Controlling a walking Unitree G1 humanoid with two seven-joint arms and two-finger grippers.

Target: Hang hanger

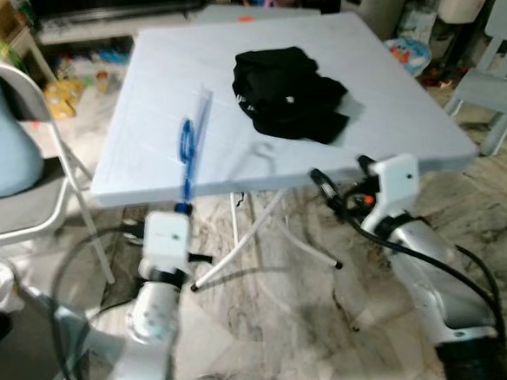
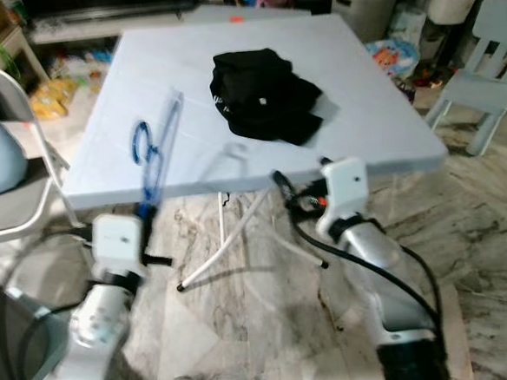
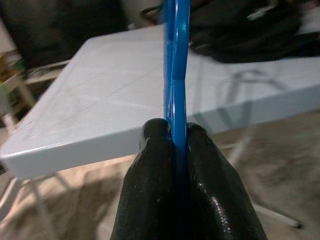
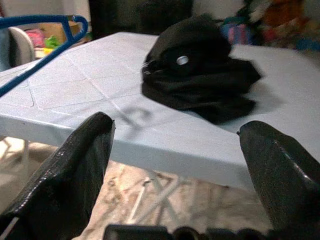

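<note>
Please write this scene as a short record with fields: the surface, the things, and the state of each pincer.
surface: table, pale blue
hanger: blue hanger, held up over the table's near left edge
garment: black cloth, crumpled on the table
left pincer: shut on the hanger, near the table edge
right pincer: open, holding nothing, in front of the near edge, facing the cloth
beside: chair at the left

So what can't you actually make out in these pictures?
- Blue hanger: in the left wrist view the left gripper, shut on it, hides its lower end, and the hook is cut off at the frame edge.
- Black garment: crumpled on the white table, so its type is unclear.
- Clutter behind the table: small, cut off by the eye views' edges.
</note>
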